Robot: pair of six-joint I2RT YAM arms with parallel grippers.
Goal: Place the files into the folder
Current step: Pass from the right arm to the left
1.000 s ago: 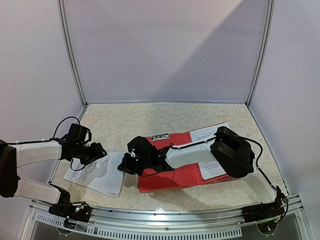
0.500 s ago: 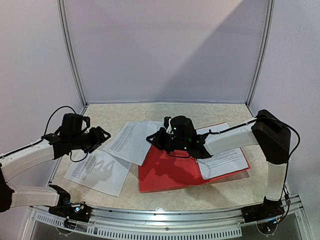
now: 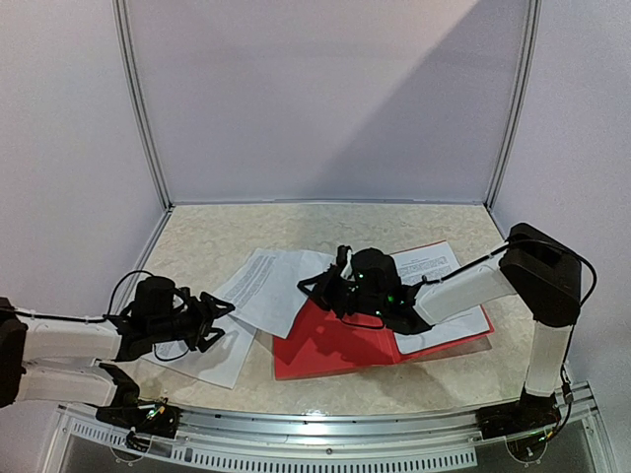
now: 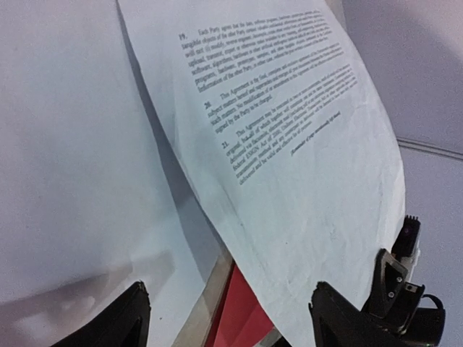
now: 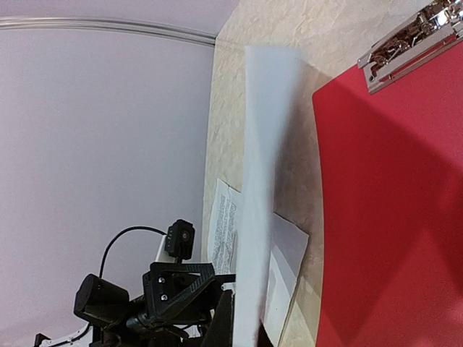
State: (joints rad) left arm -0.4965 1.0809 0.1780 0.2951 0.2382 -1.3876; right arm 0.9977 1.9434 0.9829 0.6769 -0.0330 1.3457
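Folder: the red folder [image 3: 335,350] lies open and flat on the table [image 3: 227,232], right of centre. Its metal clip [image 5: 405,40] shows at one edge of the red cover in the right wrist view.

Already in: one filed sheet [image 3: 426,264] rests on the folder's right half, partly hidden by the right arm [image 3: 463,286]. Whether a clip holds it cannot be told.

In transit: the right tool [image 3: 320,288] is clenched on the edge of the held sheet [image 3: 266,286]. The paper is raised off the table and spreads left from over the folder's left cover. The right wrist view sees it edge-on, rising from between the fingers.

Left tool: the left tool [image 3: 219,321] is released, its fingers wide apart with nothing between them. It hovers low at the near left, pointed toward the held sheet.

Waiting: the waiting paper [image 3: 225,360] lies flat on the table at the near left, under the left tool and just beside the folder's left edge. The number of sheets there cannot be told.

Progress: about midway, as a judgement. One sheet is inside, one is gripped but only partly over the red cover, and at least one is untouched.

Left to do: bring the held sheet fully over the folder and lay it down, then fetch the waiting paper.
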